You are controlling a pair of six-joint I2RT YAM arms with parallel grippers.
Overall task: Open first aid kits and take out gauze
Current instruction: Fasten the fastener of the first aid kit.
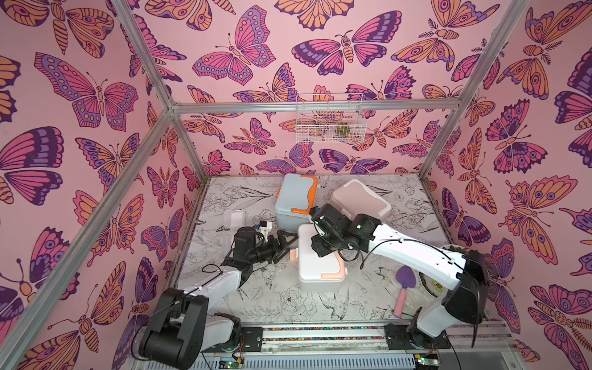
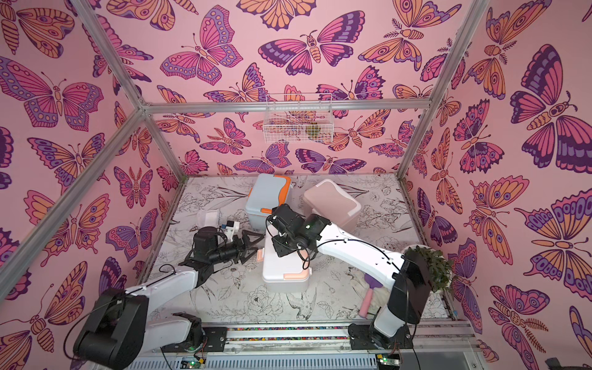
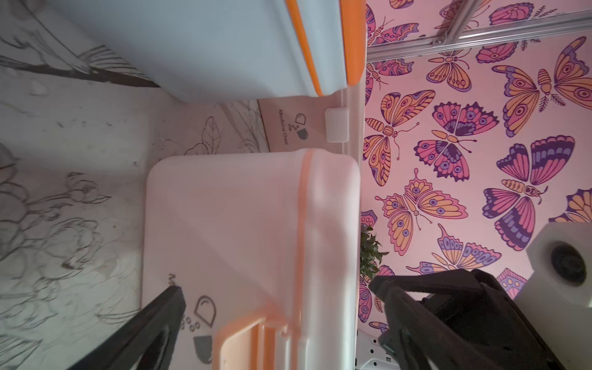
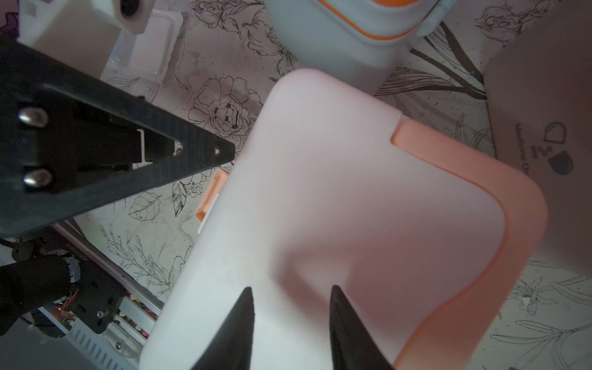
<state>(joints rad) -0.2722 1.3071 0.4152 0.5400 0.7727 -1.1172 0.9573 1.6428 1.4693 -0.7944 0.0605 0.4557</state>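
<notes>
Read the patterned table (image 1: 288,304) in the top views as a clock face, with twelve at the back wall and six at the robot's base.

Three lidded first aid kits stand on it, all with lids down, so their contents are hidden. The white box with peach trim (image 1: 320,266) sits at the centre. The light blue box with orange trim (image 1: 294,198) is just beyond it at twelve o'clock. The dusty pink box (image 1: 358,198) is at about one o'clock, just beside the blue one.

A white wire basket (image 1: 330,118) hangs on the back wall. It holds something greenish, too small to identify.

One gauze packet (image 1: 235,217), clear plastic with white inside, lies flat on the table at about ten o'clock, outside every box and well apart from both grippers.

The left gripper (image 1: 290,245) is at nine o'clock of the white box. Its fingers are spread wide, and in the left wrist view the box's peach latch (image 3: 256,339) lies between them.

The right gripper (image 4: 291,307) hangs over the white box's lid. Its tips are narrowly parted, with nothing between them.

A purple brush with a pink handle (image 1: 405,285) lies at four o'clock, and a potted plant (image 2: 431,266) is near three.
</notes>
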